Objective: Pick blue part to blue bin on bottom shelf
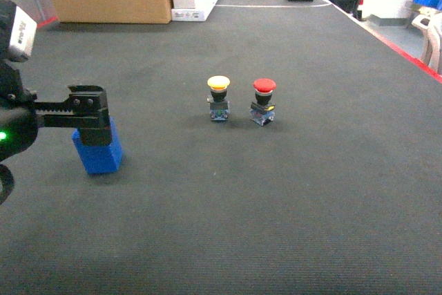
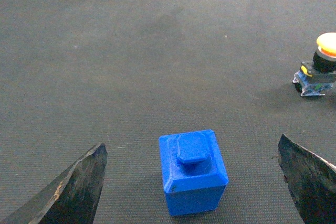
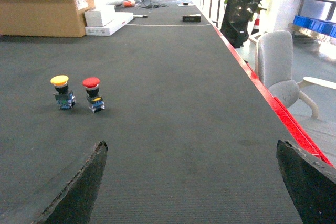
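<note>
Dark mat (image 2: pixel 157 51), blue part (image 2: pixel 193 179) upright between the left end effector's (image 2: pixel 191 182) wide-spread fingers (image 2: pixel 79 187), untouched.

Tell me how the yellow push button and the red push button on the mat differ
The yellow push button has a yellow mushroom cap; the red push button has a red one. In the head view the yellow one stands left, nearer the blue part, the red one right. The red one's base shows a yellow label on its base; a bit of one shows on the yellow one's. Both stand upright, side by side, apart, similar in size.

yellow button (image 3: pixel 60 81), red button (image 3: pixel 91 83) (side by side)
</note>
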